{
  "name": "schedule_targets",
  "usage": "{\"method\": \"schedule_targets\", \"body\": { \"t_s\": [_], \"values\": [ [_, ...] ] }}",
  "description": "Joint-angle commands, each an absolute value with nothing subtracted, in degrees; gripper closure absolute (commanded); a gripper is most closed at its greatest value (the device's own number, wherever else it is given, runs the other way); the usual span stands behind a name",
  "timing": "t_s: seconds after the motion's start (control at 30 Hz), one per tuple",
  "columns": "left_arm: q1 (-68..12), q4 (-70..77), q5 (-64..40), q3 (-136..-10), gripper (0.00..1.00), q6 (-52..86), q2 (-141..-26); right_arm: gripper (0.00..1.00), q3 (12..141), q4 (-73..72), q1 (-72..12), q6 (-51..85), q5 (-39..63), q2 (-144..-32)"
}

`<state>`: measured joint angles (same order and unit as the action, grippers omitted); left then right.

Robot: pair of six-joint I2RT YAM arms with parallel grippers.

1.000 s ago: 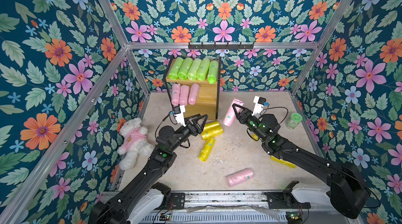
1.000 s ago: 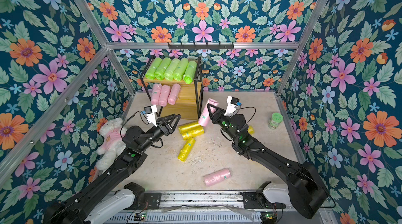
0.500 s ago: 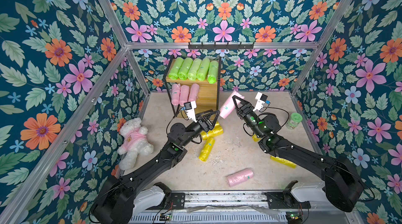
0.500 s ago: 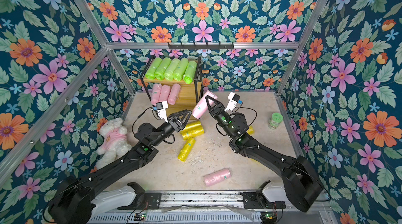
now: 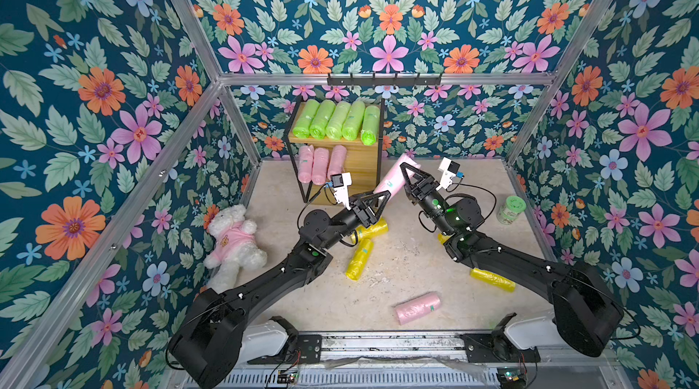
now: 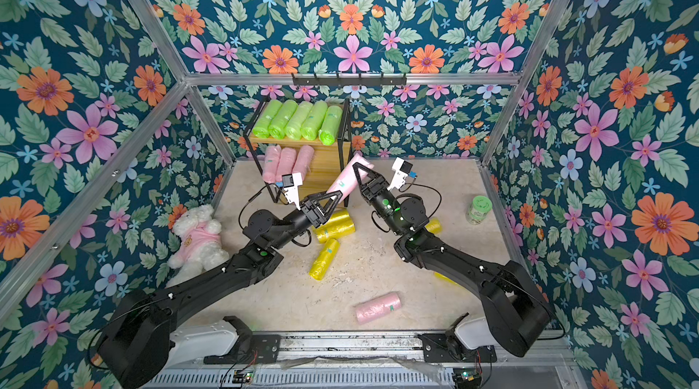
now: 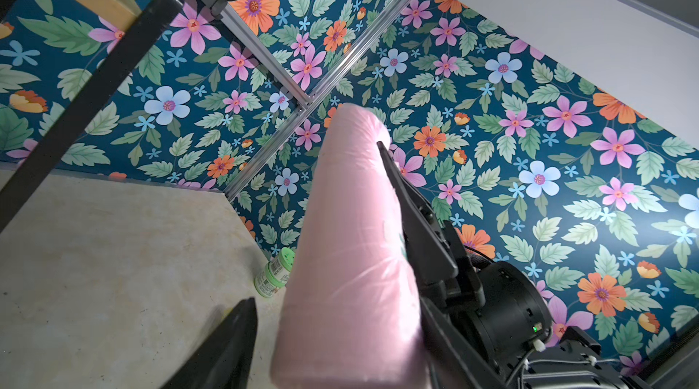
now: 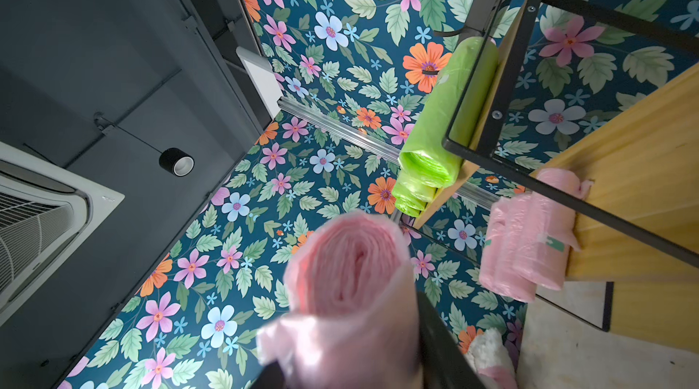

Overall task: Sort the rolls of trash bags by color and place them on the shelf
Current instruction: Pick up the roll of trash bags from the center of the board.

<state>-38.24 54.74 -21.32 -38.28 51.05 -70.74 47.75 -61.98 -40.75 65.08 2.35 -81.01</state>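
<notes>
My right gripper is shut on a pale pink roll, held tilted in the air just right of the shelf. My left gripper is open around that roll's lower end. In the left wrist view a gap shows between one of my fingers and the pink roll. Several green rolls lie on the top board. Three pink rolls lie on the middle board. Yellow rolls and one pink roll lie on the floor.
A white teddy bear in a pink shirt lies by the left wall. A green-lidded jar stands near the right wall. A black hook rail hangs above the shelf. Another yellow roll is partly hidden behind my right arm.
My right gripper has lifted the pink roll up and left toward the shelf. My left arm has swung right to meet it, and its jaws are still open around the roll's lower end.
</notes>
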Motion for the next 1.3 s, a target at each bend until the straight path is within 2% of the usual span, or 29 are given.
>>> {"method": "schedule_targets", "body": {
  "t_s": [0.0,0.13,0.27,0.37,0.53,0.87,1.07,1.27],
  "values": [
    [-38.3,59.0,-21.7,-38.7,0.41,51.2,-71.1,0.61,48.0,-66.9,-40.8,66.7,3.3,-81.4],
    [-38.3,59.4,-21.3,-38.4,0.54,50.7,-71.0,0.61,47.7,-67.1,-40.8,67.0,3.3,-81.6],
    [-38.2,59.3,-20.3,-37.6,0.63,50.1,-70.2,0.53,47.3,-67.0,-40.6,66.9,2.8,-81.4],
    [-38.2,58.5,-18.9,-36.7,0.67,48.8,-69.1,0.39,46.6,-66.6,-40.3,66.6,2.8,-81.0],
    [-37.9,52.2,-16.4,-34.7,0.66,45.1,-65.4,0.17,44.5,-63.1,-39.3,63.3,1.0,-78.0],
    [-37.5,31.0,1.7,-29.5,0.68,38.6,-54.9,0.15,42.2,-47.9,-39.0,44.6,-4.3,-69.0],
    [-37.5,25.8,10.6,-33.2,0.68,35.0,-58.6,0.13,43.8,-38.9,-38.9,34.5,-4.1,-67.6],
    [-37.5,25.4,15.9,-38.6,0.67,29.0,-65.7,0.13,43.5,-36.7,-39.0,32.9,-2.8,-67.0]
  ]
}}
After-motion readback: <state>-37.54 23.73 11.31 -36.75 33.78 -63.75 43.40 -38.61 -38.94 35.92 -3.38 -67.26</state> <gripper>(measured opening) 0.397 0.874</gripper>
